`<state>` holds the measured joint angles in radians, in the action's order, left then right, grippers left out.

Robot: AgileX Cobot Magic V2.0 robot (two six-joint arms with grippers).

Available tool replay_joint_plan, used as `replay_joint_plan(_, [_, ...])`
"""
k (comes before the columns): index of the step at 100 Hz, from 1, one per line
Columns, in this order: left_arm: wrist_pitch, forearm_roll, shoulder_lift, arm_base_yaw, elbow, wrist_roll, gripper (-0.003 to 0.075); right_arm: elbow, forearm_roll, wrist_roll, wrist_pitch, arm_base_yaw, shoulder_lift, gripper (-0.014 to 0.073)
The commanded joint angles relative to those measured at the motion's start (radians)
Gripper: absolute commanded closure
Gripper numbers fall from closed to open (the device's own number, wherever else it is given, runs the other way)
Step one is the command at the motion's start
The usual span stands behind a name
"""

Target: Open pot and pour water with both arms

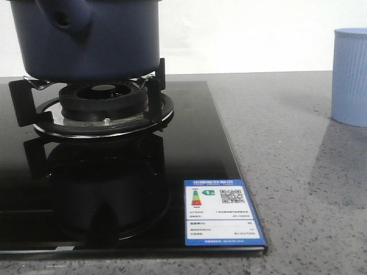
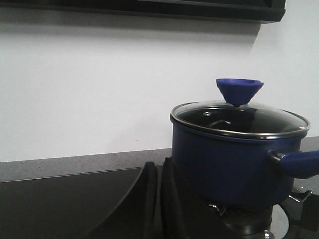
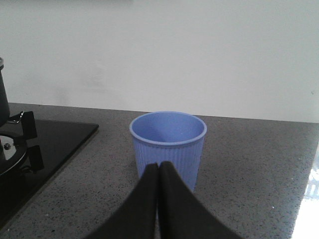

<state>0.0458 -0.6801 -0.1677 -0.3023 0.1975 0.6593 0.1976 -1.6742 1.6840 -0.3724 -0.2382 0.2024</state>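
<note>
The dark navy pot (image 1: pixel 86 40) stands on the burner grate at the front view's upper left, its stubby side socket (image 1: pixel 63 22) facing the camera. In the left wrist view the pot (image 2: pixel 234 159) carries a glass lid (image 2: pixel 239 119) with a blue cone knob (image 2: pixel 239 90), and a blue handle (image 2: pixel 299 162) sticks out sideways. My left gripper (image 2: pixel 159 167) is shut and empty, low beside the pot's wall. My right gripper (image 3: pixel 159 167) is shut and empty, just in front of the light blue ribbed cup (image 3: pixel 168 149). Neither gripper shows in the front view.
The black glass hob (image 1: pixel 189 172) carries an energy label (image 1: pixel 222 212) near its front right corner. The burner ring (image 1: pixel 103 106) sits under the pot. The cup (image 1: pixel 350 77) stands on the grey stone counter (image 1: pixel 298 189) at the far right. A white wall runs behind.
</note>
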Motion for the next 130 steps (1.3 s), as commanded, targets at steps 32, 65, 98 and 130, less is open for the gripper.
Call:
replay_joint_plan(32, [-0.009, 0.439, 0.015, 0.107, -0.009, -0.18, 0.0736, 0.025, 0.02, -0.009, 0.012, 0.001, 0.005, 0.0634])
replay_joint_plan(65, [-0.056, 0.55, 0.195, 0.282, -0.205, -0.464, 0.0736, 0.025, 0.02, -0.009, 0.012, 0.001, 0.005, 0.0634])
replay_joint_plan(98, [-0.11, 0.551, 0.195, 0.296, -0.212, -0.48, 0.0736, 0.025, 0.02, -0.009, 0.012, 0.001, 0.005, 0.0634])
replay_joint_plan(130, [-0.11, 0.551, 0.195, 0.296, -0.21, -0.48, 0.0736, 0.025, 0.02, -0.009, 0.012, 0.001, 0.005, 0.0634])
